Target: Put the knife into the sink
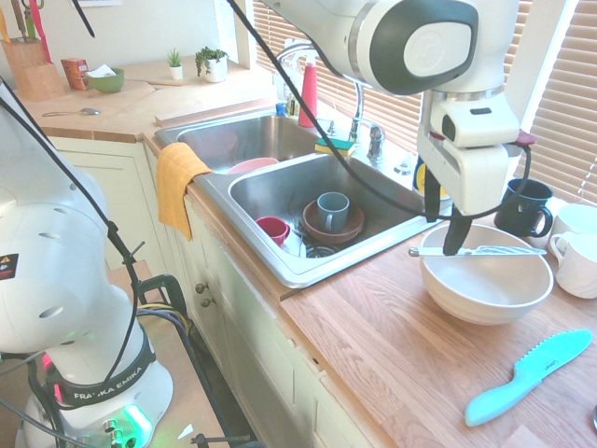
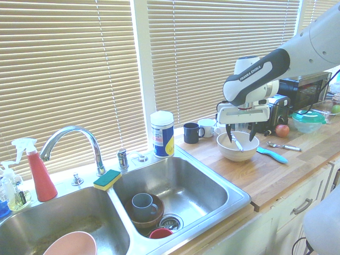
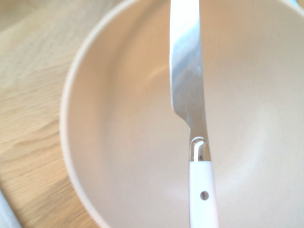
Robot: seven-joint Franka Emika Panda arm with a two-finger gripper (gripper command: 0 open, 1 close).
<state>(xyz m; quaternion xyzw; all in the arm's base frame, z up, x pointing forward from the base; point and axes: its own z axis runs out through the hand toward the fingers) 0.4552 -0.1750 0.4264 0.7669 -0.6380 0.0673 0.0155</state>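
The knife [image 1: 478, 250] is slim and silvery with a pale handle, and it lies flat across the rim of a white bowl [image 1: 485, 289] on the wooden counter. In the wrist view, the knife [image 3: 191, 99] spans the bowl [image 3: 118, 142] from close above. My gripper [image 1: 445, 231] hangs open directly over the bowl, its dark fingers [image 1: 456, 233] reaching down on either side of the knife near its handle end. From the other side, the gripper [image 2: 241, 135] stands over the knife [image 2: 237, 142]. The steel two-basin sink [image 1: 308, 273] lies beside the bowl.
A turquoise plastic knife [image 1: 530, 376] lies on the counter nearer the edge. A dark mug [image 1: 524, 207] and white mugs [image 1: 578, 261] stand behind the bowl. The near basin holds a grey cup [image 1: 332, 211], a brown bowl and a red cup [image 1: 272, 229]. A curved tap [image 2: 74, 138] rises behind the sink.
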